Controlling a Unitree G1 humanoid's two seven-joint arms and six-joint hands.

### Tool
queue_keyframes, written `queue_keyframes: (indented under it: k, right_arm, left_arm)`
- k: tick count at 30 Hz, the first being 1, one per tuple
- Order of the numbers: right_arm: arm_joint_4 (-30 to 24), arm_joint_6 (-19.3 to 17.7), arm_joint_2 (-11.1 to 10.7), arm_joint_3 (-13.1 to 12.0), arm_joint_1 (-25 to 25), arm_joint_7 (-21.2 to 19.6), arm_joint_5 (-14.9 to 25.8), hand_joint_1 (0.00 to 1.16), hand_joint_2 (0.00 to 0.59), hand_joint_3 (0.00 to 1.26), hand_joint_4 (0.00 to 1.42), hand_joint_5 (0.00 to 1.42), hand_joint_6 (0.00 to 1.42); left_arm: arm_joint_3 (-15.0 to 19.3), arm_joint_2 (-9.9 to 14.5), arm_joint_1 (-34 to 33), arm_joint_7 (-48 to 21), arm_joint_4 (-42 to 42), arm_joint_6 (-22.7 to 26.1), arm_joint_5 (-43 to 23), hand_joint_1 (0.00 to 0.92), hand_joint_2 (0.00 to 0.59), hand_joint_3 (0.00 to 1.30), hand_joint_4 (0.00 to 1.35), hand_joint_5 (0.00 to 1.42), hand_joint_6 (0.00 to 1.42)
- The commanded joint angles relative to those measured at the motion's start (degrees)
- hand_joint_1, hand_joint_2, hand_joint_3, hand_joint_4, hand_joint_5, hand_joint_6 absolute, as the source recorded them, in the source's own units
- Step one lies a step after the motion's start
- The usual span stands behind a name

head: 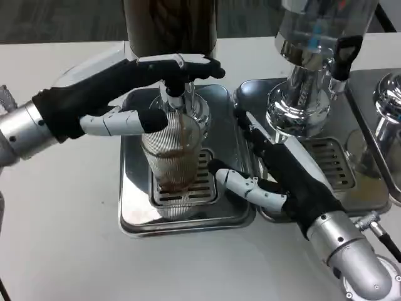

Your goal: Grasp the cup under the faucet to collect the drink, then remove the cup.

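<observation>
A ribbed clear cup [170, 160] stands on the grate of the steel drip tray [135, 207] under the faucet [174, 94]. A brown stream runs into the cup, and a little brown drink lies at its bottom. My left hand [109, 94] reaches in from the left; its fingers [182, 64] rest on top of the faucet lever, and its thumb [128, 121] lies against the cup's upper front. To the right of the cup my right hand [282, 172] is spread with nothing in it. Its thumb [241, 184] lies low near the cup's base.
A dark dispenser tank [170, 25] rises behind the faucet. A second clear dispenser [313, 37] with a black tap stands at the right over its own tray [332, 160]. A chrome piece [388, 100] sits at the far right edge. White table surface stretches left and front.
</observation>
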Motion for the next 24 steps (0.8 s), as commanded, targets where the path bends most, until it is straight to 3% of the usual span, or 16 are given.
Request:
queue_keyframes:
  k: [1, 24]
  right_arm:
    - [1.5, -0.3, 0.1, 0.2, -1.1, 0.2, 1.0, 0.54, 0.245, 0.00, 0.00, 0.00, 0.00]
    - [11.7, -6.2, 2.8, 1.9, -8.3, -1.3, 1.2, 0.53, 0.260, 0.00, 0.00, 0.00, 0.03]
  left_arm:
    - [-1.2, 0.7, 1.7, -0.7, 0.1, -0.6, 1.4, 0.000, 0.049, 0.25, 0.14, 0.17, 0.20]
    - [-1.1, 1.0, 1.5, -0.5, 0.9, -0.5, 1.4, 0.000, 0.050, 0.25, 0.14, 0.17, 0.20]
